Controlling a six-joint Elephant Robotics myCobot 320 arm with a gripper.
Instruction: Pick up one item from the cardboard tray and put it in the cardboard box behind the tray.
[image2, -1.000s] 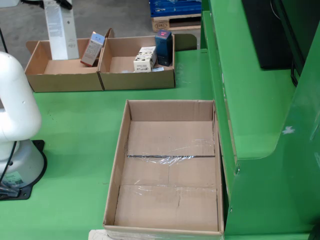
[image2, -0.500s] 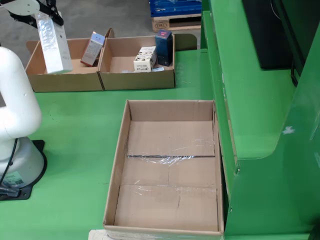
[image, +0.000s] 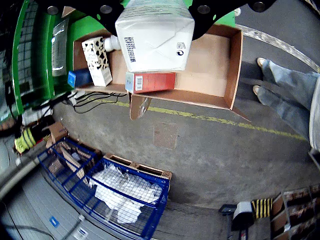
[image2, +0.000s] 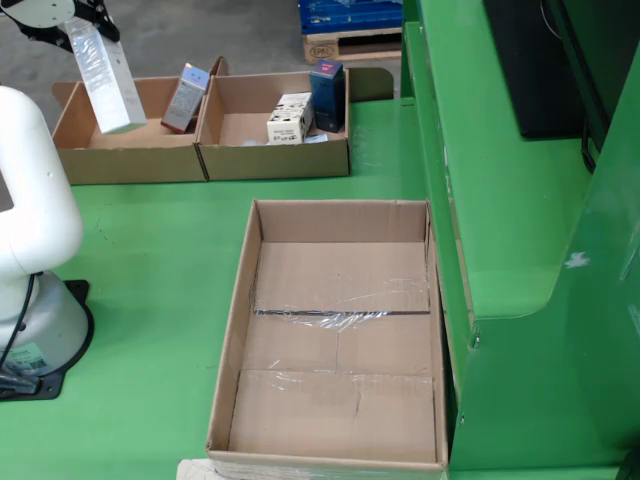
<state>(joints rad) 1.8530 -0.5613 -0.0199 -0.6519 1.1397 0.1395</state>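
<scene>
Hand (image2: 78, 20) gripping white carton (image2: 108, 72) below

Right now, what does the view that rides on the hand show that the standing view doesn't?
Only the view that rides on the hand: a blue wire cage, a bystander's legs, and a red box in the tray under the carton.

Only the standing view: the big empty cardboard box on the green table, and the arm's white base.

Both: the white carton held aloft by the hand, over the cardboard tray.
</scene>
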